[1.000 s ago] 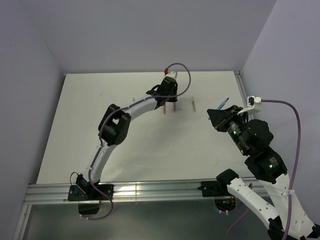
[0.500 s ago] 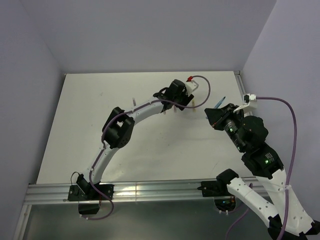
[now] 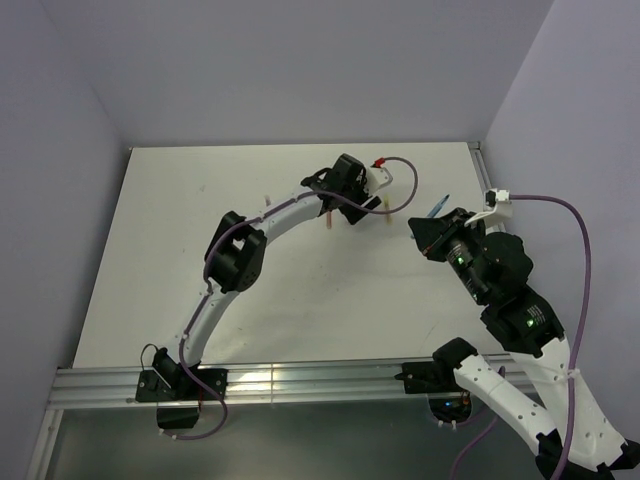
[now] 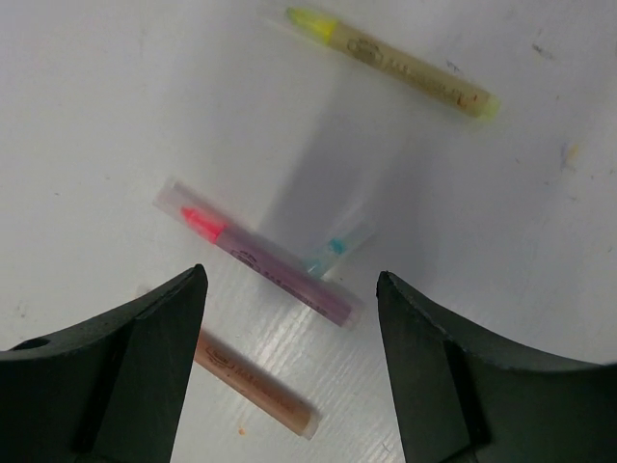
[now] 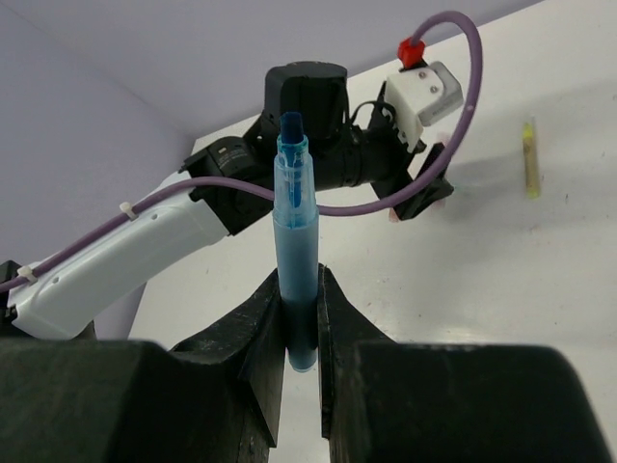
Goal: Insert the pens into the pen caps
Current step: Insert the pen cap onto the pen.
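Left wrist: left gripper (image 4: 289,282) spread wide over the table (image 4: 96,116), nothing held.
Below its jaws lie a pink-tipped purple pen (image 4: 260,256) and, just beside it, a blurred pale blue cap (image 4: 333,249); orange pen (image 4: 255,384) nearer, yellow pen (image 4: 390,60) beyond. Right gripper (image 5: 301,289) clamps a blue pen (image 5: 294,241) upright.

White table (image 3: 330,300); lavender walls (image 3: 300,70); aluminium rail (image 3: 320,380) along near edge.

We see a matt white surface (image 4: 87,106); a purple pen (image 4: 241,249) sleeved in clear glossy plastic; the left claw (image 4: 291,289) in matt black plastic; a blue pen (image 5: 294,241) of smooth translucent plastic.
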